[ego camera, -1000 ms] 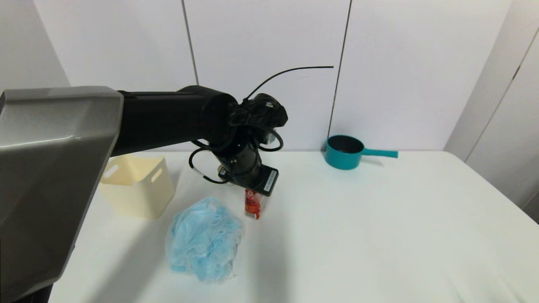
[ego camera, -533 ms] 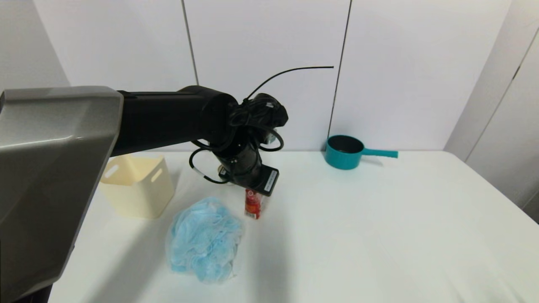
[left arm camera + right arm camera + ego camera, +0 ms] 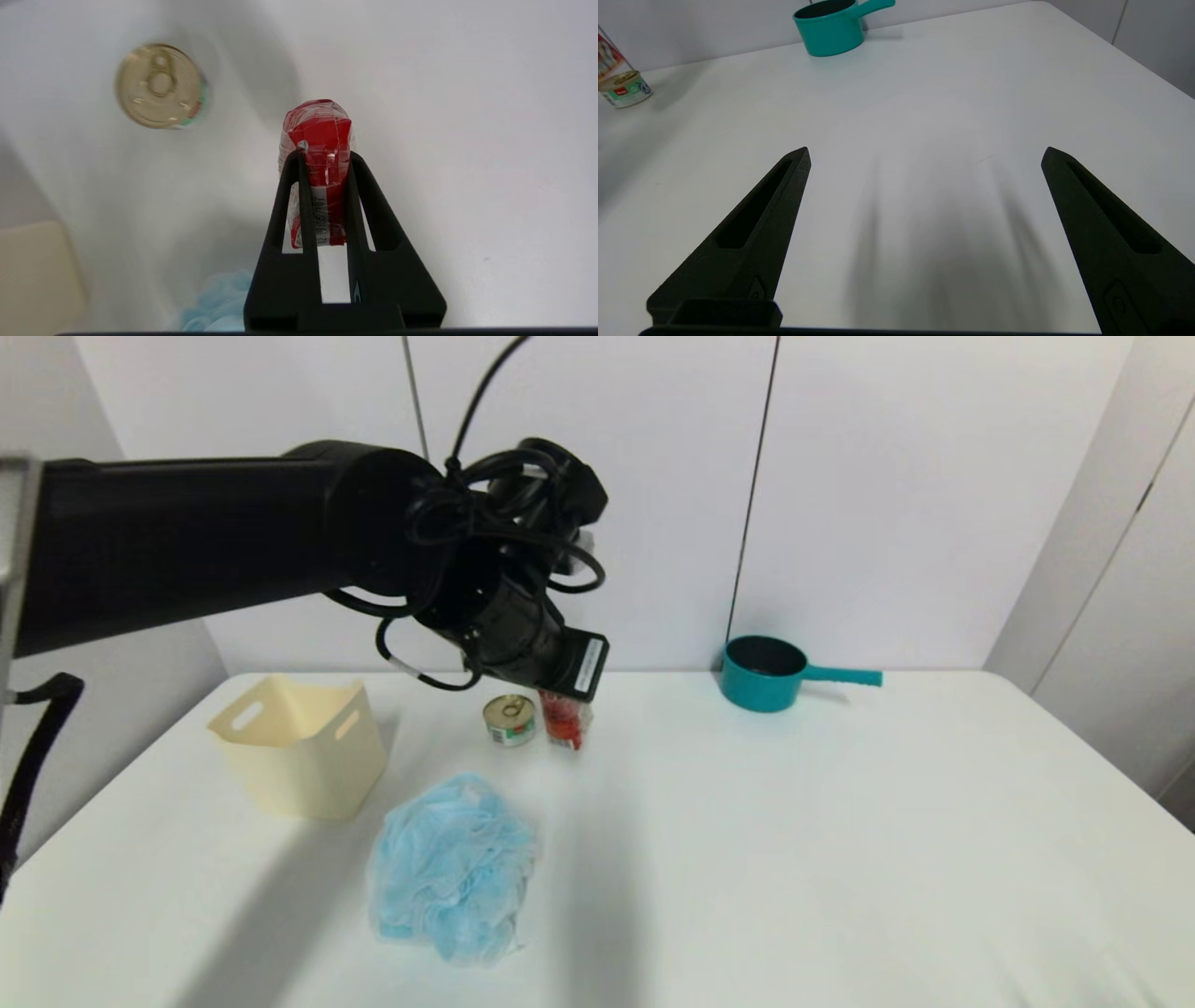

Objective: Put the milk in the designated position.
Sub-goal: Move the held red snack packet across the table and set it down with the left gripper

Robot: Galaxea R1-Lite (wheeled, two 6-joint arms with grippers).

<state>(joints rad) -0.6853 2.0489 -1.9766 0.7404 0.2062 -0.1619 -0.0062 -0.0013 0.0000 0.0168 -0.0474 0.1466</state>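
The milk (image 3: 565, 720) is a small red carton hanging in the air above the white table, at the back near the middle. My left gripper (image 3: 564, 698) comes down on it from above and is shut on its upper part. In the left wrist view the two black fingers (image 3: 290, 196) press the sides of the milk (image 3: 322, 135), with the table well below it. My right gripper (image 3: 924, 154) is open with nothing between its fingers, low over the bare table (image 3: 924, 93); it does not show in the head view.
A gold-lidded tin (image 3: 509, 719) stands on the table just left of the carton. A cream basket (image 3: 299, 747) is at the left, a blue mesh puff (image 3: 453, 868) in front, and a teal pot (image 3: 764, 672) at the back right.
My left arm has risen and lifted the milk off the table, carrying it slightly toward the back. The tin, hidden before by the arm, now shows.
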